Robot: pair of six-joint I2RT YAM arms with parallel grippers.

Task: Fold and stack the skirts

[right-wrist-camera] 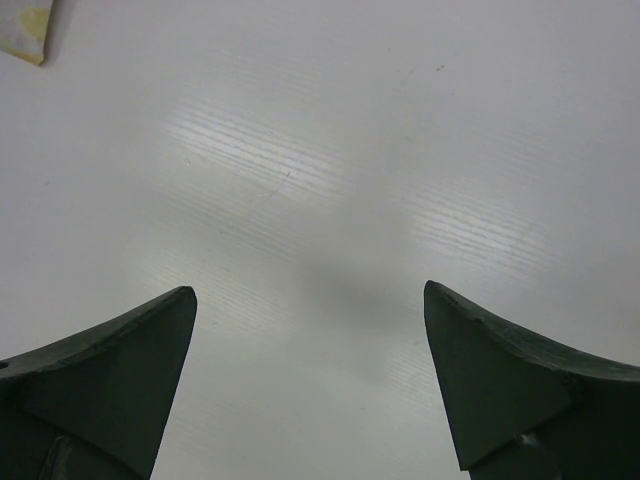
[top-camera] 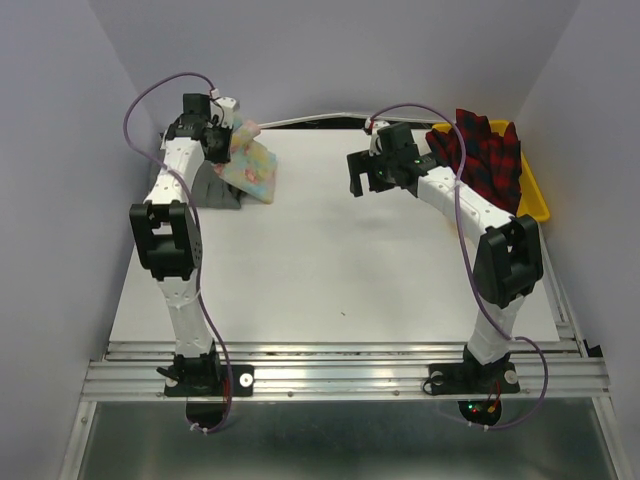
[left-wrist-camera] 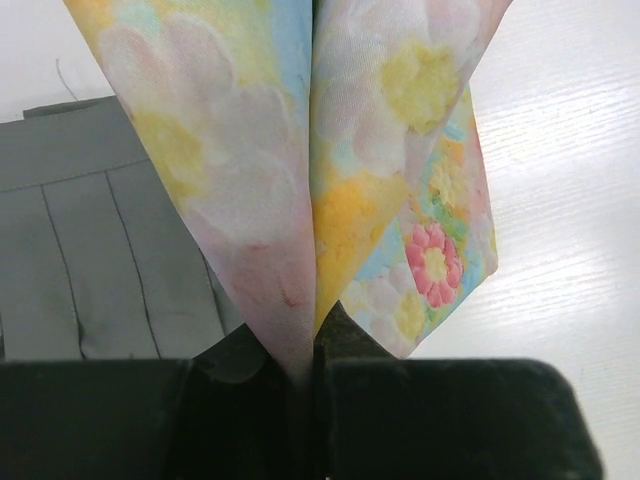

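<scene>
My left gripper (left-wrist-camera: 305, 350) is shut on the pastel floral skirt (left-wrist-camera: 300, 150), whose folded cloth hangs from the jaws. In the top view this skirt (top-camera: 253, 168) is held at the far left of the table, its lower edge over the grey pleated skirt (top-camera: 213, 188). The grey skirt (left-wrist-camera: 90, 250) lies flat just left of the hanging cloth. The red-and-dark plaid skirt (top-camera: 486, 152) is heaped in the yellow tray (top-camera: 534, 196) at the far right. My right gripper (right-wrist-camera: 310, 300) is open above bare table, with nothing between its fingers, left of the tray (top-camera: 362, 178).
The white table top (top-camera: 340, 260) stretches between the two arms. A corner of the floral skirt (right-wrist-camera: 25, 25) shows at the top left of the right wrist view. Grey walls close in the back and both sides.
</scene>
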